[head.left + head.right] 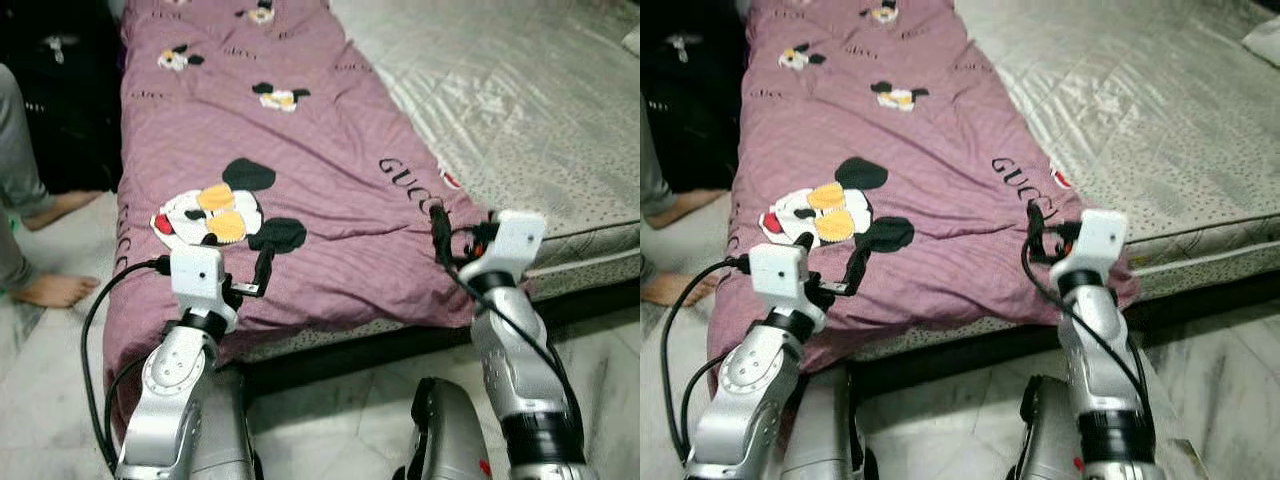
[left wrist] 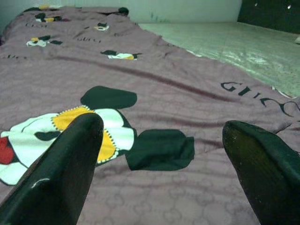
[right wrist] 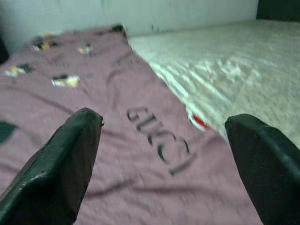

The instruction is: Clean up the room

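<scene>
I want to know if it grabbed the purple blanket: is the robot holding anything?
Nothing is held. The left gripper and right gripper are open over the blanket.

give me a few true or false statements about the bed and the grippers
1. Both grippers are open. True: the left gripper and the right gripper each show their fingers spread wide.
2. The blanket is green. False: it is purple with cartoon prints.
3. The blanket covers the whole mattress. False: it lies along the robot's left side, and the rest is bare.
4. A person's bare foot is on the floor left of the bed. True.
5. The left gripper is shut on the blanket. False: it is open over the near end and holds nothing.
</scene>
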